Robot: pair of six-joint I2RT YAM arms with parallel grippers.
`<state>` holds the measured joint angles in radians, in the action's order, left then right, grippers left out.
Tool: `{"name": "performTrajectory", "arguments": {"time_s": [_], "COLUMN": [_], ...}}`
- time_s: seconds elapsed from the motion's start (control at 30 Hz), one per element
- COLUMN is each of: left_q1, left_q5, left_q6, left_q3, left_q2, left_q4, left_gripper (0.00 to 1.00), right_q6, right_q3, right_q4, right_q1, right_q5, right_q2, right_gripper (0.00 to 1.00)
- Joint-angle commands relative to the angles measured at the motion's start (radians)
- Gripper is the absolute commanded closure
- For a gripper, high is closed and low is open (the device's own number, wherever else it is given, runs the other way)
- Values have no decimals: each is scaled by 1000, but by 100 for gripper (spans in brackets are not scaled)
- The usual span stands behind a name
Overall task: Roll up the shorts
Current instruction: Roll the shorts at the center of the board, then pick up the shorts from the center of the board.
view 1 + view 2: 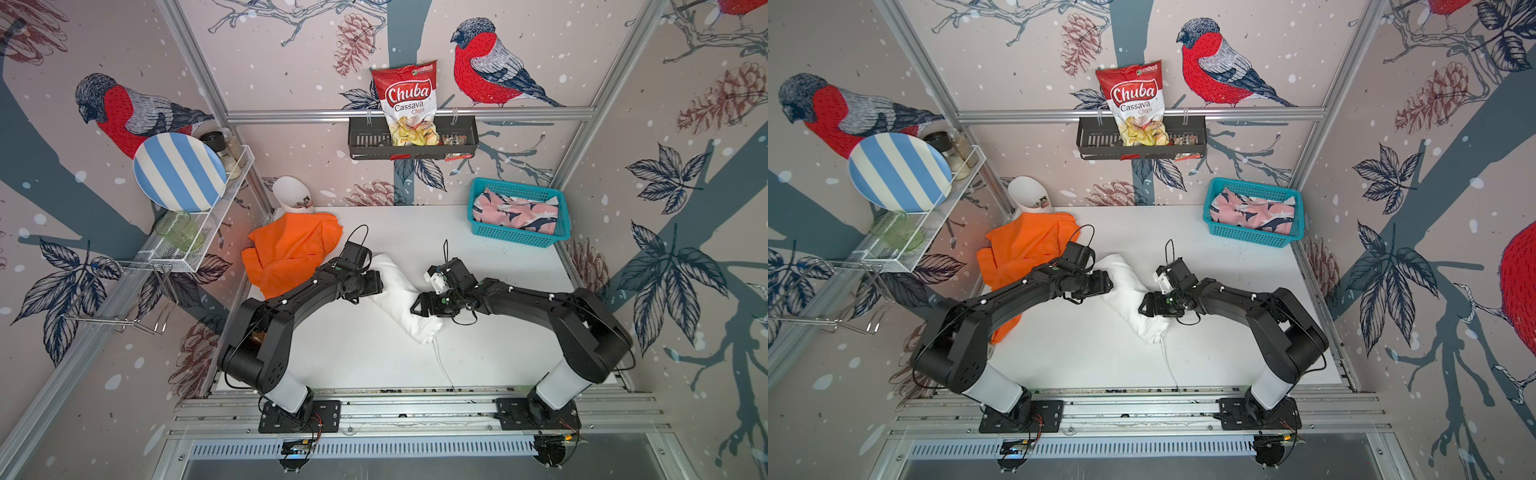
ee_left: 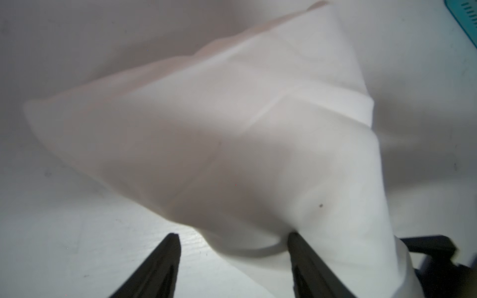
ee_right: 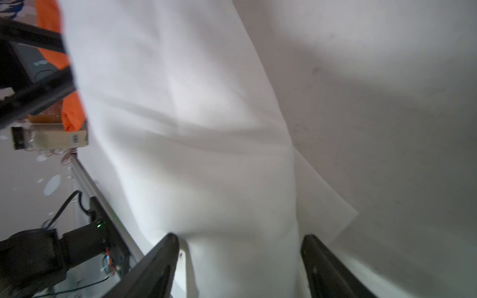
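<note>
Quick rundown of what you've got on screen. The white shorts [image 1: 399, 299] are bundled into a long, loose roll lying diagonally across the middle of the white table [image 1: 353, 357], right between your two arms. A thin white drawstring [image 1: 442, 361] trails off the near end of the roll toward the front rail.

Your left gripper [image 1: 379, 283] is up against the far half of the roll. From the left wrist view its jaws stand wide apart. One finger [image 2: 304, 258] presses into the cloth and the other sits over bare table, so it's not clamped on anything.

Your right gripper [image 1: 413, 309] is at the near half of the roll, coming in from the opposite side. In the right wrist view its jaws are spread wide too, with the white cloth filling the gap between them. I'd call it straddling the roll rather than pinching it.

The other two pairs are out of the way:
- The orange shorts [image 1: 291, 253] are in a rumpled heap at the back left of the table, partly under your left arm.
- The pink shark-print shorts [image 1: 517, 212] are sitting inside the teal basket [image 1: 515, 239] at the back right corner, well apart from both grippers.
</note>
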<state>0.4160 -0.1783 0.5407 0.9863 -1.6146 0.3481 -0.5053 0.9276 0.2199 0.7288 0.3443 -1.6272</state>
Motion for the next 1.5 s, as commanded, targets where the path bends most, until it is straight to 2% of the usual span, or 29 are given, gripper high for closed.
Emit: {"name": "performTrajectory", "arguments": {"time_s": [0.0,0.1,0.2,0.27,0.57,0.73,0.83,1.07,1.13,1.33,1.47], "left_q1": [0,-2,-15,-37,-162,-201,-211,-236,-240,-249,-250], "left_q5": [37,39,59,69,58,38,32,16,8,0,-1], "left_q6": [-31,-30,-27,-27,-78,-101,-113,-166,-180,-191,-189], "left_q3": [32,30,25,17,-33,-60,-74,-113,-120,-142,-151], "left_q2": [-40,-30,20,70,259,336,364,396,396,412,423], "left_q4": [-21,-37,-26,-17,72,97,109,112,109,103,99], "left_gripper": [33,33,31,30,29,28,28,28,28,28,28], "right_q6": [67,78,95,118,209,242,255,243,244,223,213], "right_q3": [91,205,315,397,740,909,982,1054,1069,1071,1055], "right_q4": [273,398,477,502,617,706,751,770,776,742,716], "right_q1": [71,147,198,213,213,206,200,199,192,168,144], "right_q5": [-393,-539,-587,-577,-447,-375,-347,-381,-370,-308,-262], "right_q2": [21,-2,-55,-106,-373,-519,-599,-701,-727,-705,-659], "right_gripper": [13,9,3,0,0,0,0,0,7,56,62]}}
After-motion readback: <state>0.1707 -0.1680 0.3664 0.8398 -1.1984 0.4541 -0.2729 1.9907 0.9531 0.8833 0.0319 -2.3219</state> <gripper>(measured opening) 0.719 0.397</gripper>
